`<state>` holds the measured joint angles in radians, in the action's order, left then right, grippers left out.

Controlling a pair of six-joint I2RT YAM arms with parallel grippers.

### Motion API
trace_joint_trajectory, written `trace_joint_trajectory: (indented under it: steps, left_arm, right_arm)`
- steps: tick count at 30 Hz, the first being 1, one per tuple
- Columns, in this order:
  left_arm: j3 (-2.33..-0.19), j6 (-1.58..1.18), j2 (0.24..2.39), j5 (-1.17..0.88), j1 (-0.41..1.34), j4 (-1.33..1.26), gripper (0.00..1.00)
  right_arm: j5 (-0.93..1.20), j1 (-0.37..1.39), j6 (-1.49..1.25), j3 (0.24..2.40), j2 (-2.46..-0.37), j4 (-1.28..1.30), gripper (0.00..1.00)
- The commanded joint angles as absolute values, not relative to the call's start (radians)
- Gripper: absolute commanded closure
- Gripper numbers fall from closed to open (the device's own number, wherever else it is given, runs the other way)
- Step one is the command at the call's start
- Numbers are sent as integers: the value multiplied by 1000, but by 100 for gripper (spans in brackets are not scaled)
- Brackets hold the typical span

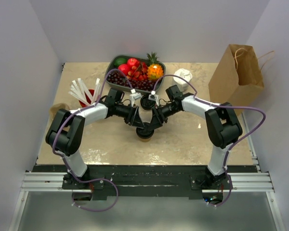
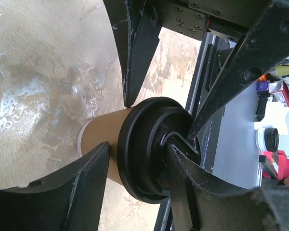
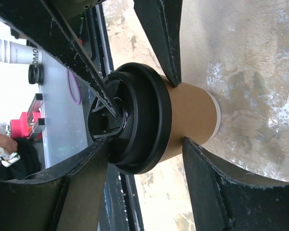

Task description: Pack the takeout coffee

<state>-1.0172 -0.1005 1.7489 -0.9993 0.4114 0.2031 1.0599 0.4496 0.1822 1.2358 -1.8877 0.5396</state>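
The takeout coffee (image 1: 145, 136), a brown paper cup with a black lid, stands upright on the table between the two arms. Both grippers meet over it. In the left wrist view my left gripper (image 2: 139, 147) has one finger (image 2: 62, 192) against the cup wall (image 2: 98, 137) and the other (image 2: 207, 192) on top of the lid (image 2: 144, 144). My right gripper (image 3: 144, 142) grips the same way: one finger (image 3: 221, 183) lies on the brown wall (image 3: 192, 113), the other (image 3: 62, 183) on the lid (image 3: 144, 115). From above, left gripper (image 1: 138, 126) and right gripper (image 1: 153, 125) hide only the back part of the lid.
A tall brown paper bag (image 1: 237, 72) stands open at the back right. A tray of fruit (image 1: 135, 70) sits at the back centre, and a red cup with white straws (image 1: 86, 96) at the left. A lidless brown cup (image 1: 58, 109) is at the far left, a white crumpled object (image 1: 183, 77) behind the right arm.
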Motion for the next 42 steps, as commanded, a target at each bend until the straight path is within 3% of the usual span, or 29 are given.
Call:
trace_joint_trajectory:
  steps: [1,30,36,42]
  left_arm:
    - [-996,-21,1810,-923,416,235,47]
    - [-953,43,1870,-879,417,183,49]
    - [-971,67,1864,-909,416,209,49]
    - [-971,75,1850,-971,416,213,50]
  right_arm:
    - [939,451,216,1177,-1898,454,37]
    - [644,459,144,1081,-1894,446,41]
    - [912,425,121,1051,-1792,331,35]
    - [1087,394,152,1098,-1779,396,31]
